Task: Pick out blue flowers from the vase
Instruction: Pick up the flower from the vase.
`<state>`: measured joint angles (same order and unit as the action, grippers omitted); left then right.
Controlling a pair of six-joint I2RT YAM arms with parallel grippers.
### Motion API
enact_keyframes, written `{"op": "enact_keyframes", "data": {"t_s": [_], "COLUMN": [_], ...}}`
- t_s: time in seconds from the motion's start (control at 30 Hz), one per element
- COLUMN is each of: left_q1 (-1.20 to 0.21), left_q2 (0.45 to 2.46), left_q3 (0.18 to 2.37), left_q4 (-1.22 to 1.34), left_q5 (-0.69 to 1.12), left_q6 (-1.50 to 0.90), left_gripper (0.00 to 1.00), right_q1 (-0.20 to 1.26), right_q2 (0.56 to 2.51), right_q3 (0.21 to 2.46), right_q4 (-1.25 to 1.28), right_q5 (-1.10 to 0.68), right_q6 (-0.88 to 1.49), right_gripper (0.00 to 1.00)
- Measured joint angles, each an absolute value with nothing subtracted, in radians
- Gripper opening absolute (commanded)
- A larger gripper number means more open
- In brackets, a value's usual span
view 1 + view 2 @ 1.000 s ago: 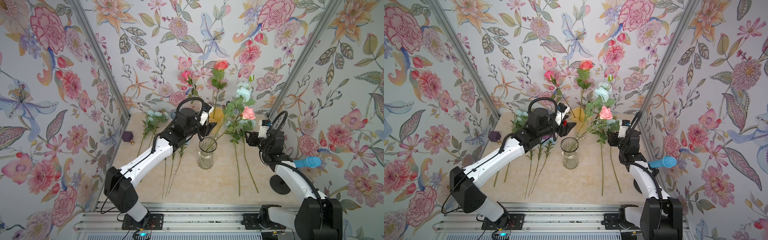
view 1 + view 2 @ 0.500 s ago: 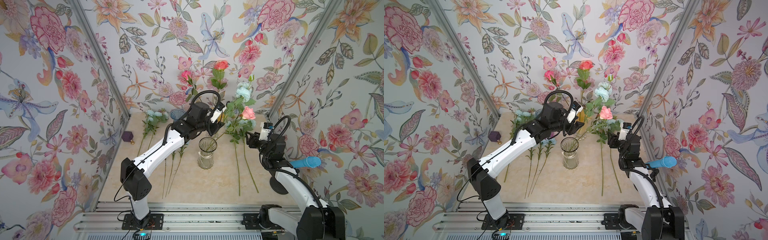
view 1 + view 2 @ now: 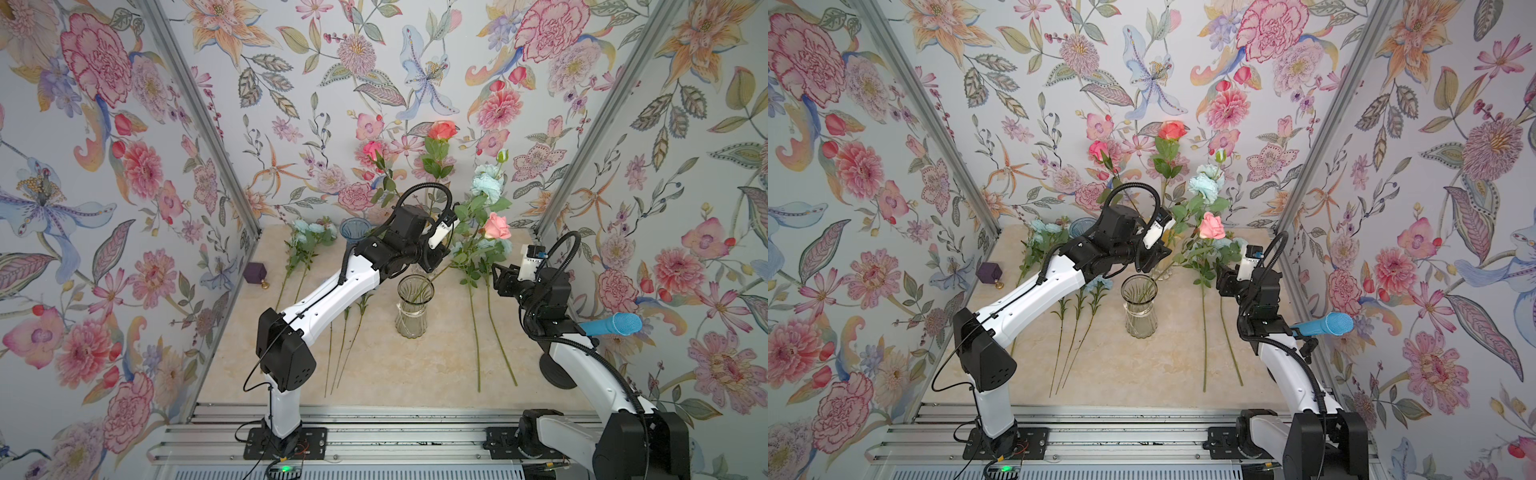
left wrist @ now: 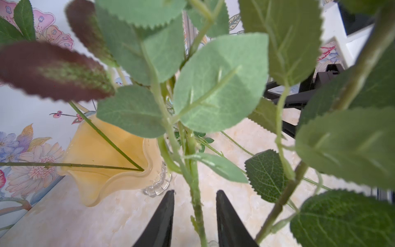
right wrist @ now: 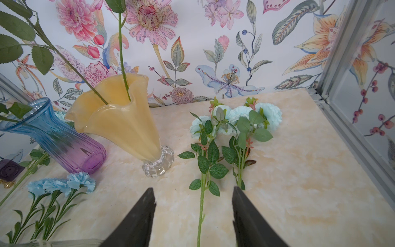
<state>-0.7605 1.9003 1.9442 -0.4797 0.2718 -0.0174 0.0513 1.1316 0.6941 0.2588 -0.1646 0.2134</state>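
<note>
Grasp step: the left end effector [image 4: 195, 192] straddles a stem [image 4: 197, 205] rising from the vase [image 3: 410, 320], jaws apart. Next, it should clamp and lift straight. Right end effector [image 5: 193, 190] is apart, empty.

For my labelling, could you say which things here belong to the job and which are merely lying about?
Job: standing blue flower, clear vase, blue sprays on the table, left gripper.
Lying about: yellow vase, blue-purple vase, salmon-pink rose, blue microphone, purple cube.
</note>
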Motion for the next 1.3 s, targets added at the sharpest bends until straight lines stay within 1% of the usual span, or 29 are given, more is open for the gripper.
{"op": "enact_keyframes", "data": {"t_s": [0.17, 0.3, 0.4, 0.6, 1.03, 1.3], "left_q1": [-0.760, -0.760, -0.761, -0.766, -0.766, -0.759], "left_q2": [1.900, 1.900, 1.900, 1.889, 1.714, 1.608], "left_q3": [1.945, 1.945, 1.945, 1.919, 1.720, 1.625], "left_q4": [-0.480, -0.479, -0.480, -0.455, -0.293, -0.179], "left_q5": [0.272, 0.272, 0.273, 0.272, 0.222, 0.193], "left_q6": [-0.017, -0.018, -0.021, -0.026, -0.054, -0.089], "left_gripper": [0.19, 0.14, 0.07, 0.00, 0.00, 0.00], "right_q1": [0.051, 0.051, 0.051, 0.051, 0.051, 0.051], "right_q2": [1.132, 1.131, 1.132, 1.131, 1.131, 1.125], "right_q3": [0.694, 0.694, 0.694, 0.694, 0.694, 0.693], "right_q4": [0.258, 0.258, 0.258, 0.258, 0.259, 0.258], "right_q5": [-0.164, -0.157, -0.156, -0.152, -0.149, -0.149], "right_q6": [0.213, 0.209, 0.206, 0.205, 0.205, 0.205], "right_gripper": [0.58, 0.58, 0.58, 0.58, 0.58, 0.56]}}
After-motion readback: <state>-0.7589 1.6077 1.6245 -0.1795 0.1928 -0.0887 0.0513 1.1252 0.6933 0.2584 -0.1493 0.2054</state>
